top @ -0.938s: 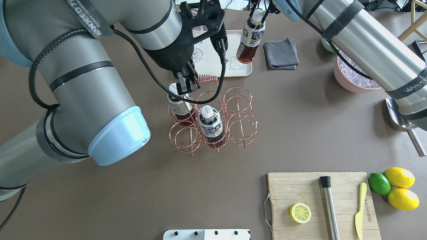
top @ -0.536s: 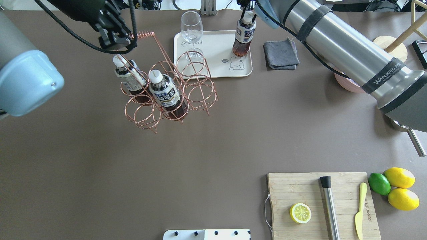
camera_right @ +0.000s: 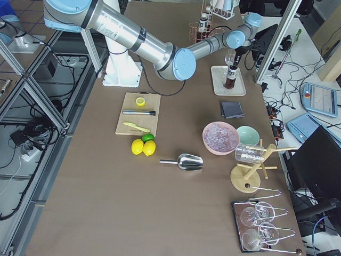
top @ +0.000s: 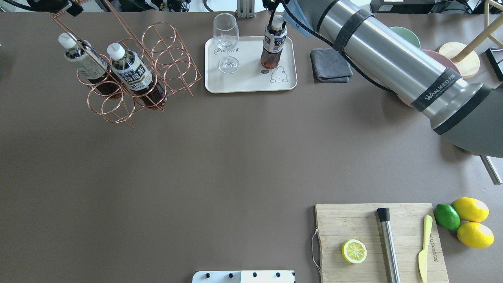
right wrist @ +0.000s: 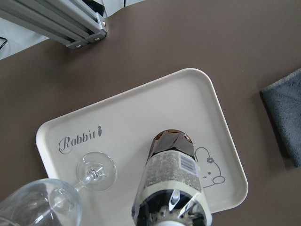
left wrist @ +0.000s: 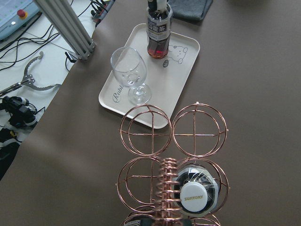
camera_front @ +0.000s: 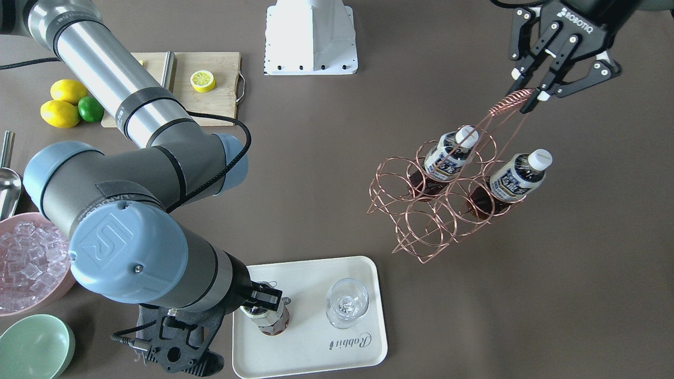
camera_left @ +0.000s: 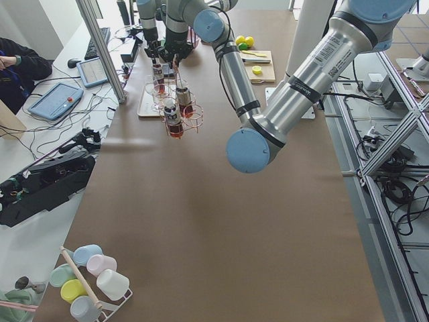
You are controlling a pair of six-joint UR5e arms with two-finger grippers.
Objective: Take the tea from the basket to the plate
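Brown table [top: 235, 157], far edge. Right gripper [camera_front: 261, 301] is pinching the tea [top: 272, 47] at the neck – bottle upright over the plate [top: 251, 87], base next to the bear print, beside the glass [top: 226, 43] standing on the same plate. Can't tell whether the base touches the plate or sits just above it. Left gripper [camera_front: 528, 96] has its jaws clamped on the coiled top of the basket [top: 157, 59] handle – basket hangs tilted, well to the robot's left of the plate. Other two bottles [top: 131, 72] sit in adjacent cells, leaning with it. Grey cloth [top: 331, 65] lies just right of the plate.
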